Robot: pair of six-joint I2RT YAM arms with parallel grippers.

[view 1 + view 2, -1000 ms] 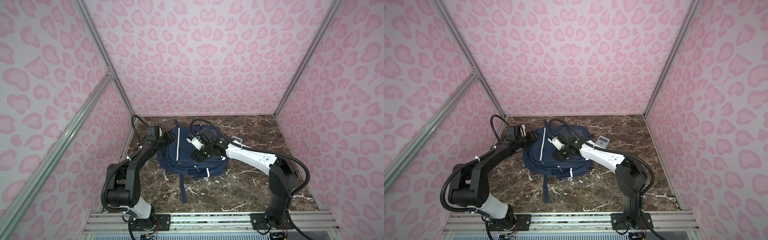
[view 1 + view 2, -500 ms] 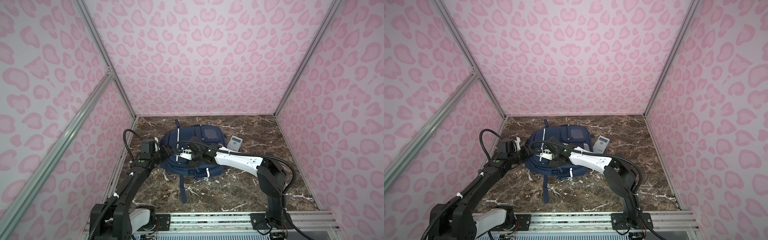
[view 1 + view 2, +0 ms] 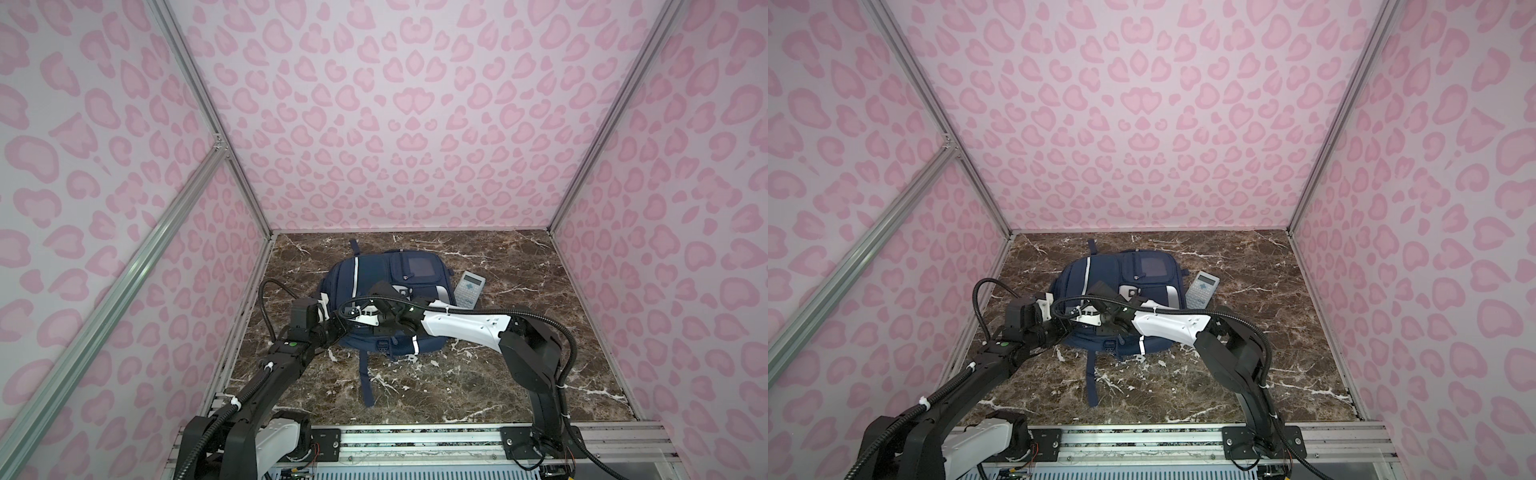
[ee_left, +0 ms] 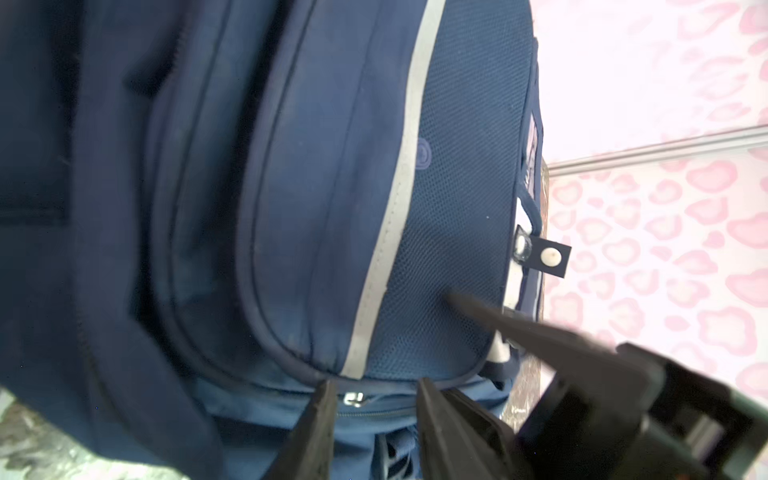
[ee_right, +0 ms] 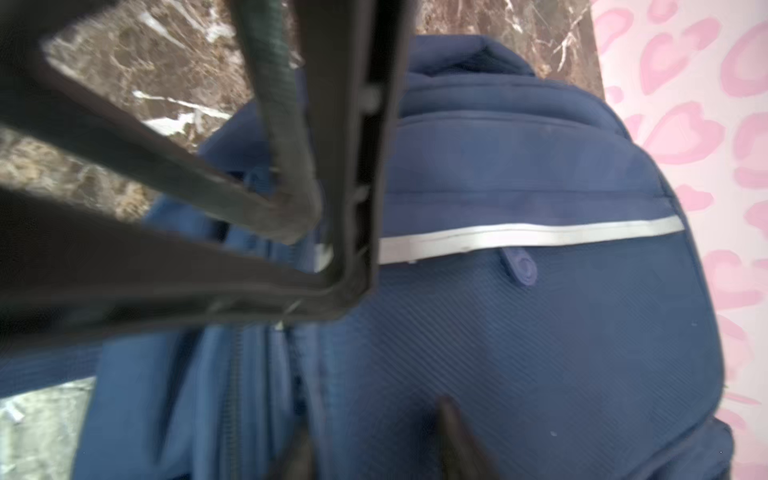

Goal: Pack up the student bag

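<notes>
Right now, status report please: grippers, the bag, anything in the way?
Left gripper and right gripper both narrowly open, tips against the student bag. Bag flat on table, calculator outside beside it. Grippers crowd each other.

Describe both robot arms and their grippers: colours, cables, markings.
The left arm is black with a white base link, a green dot on one joint and a black ribbed cable held by white ties. The right arm is black with a white forearm shell and a similar cable. The left gripper and right gripper have slim, black, tapering fingers.
</notes>
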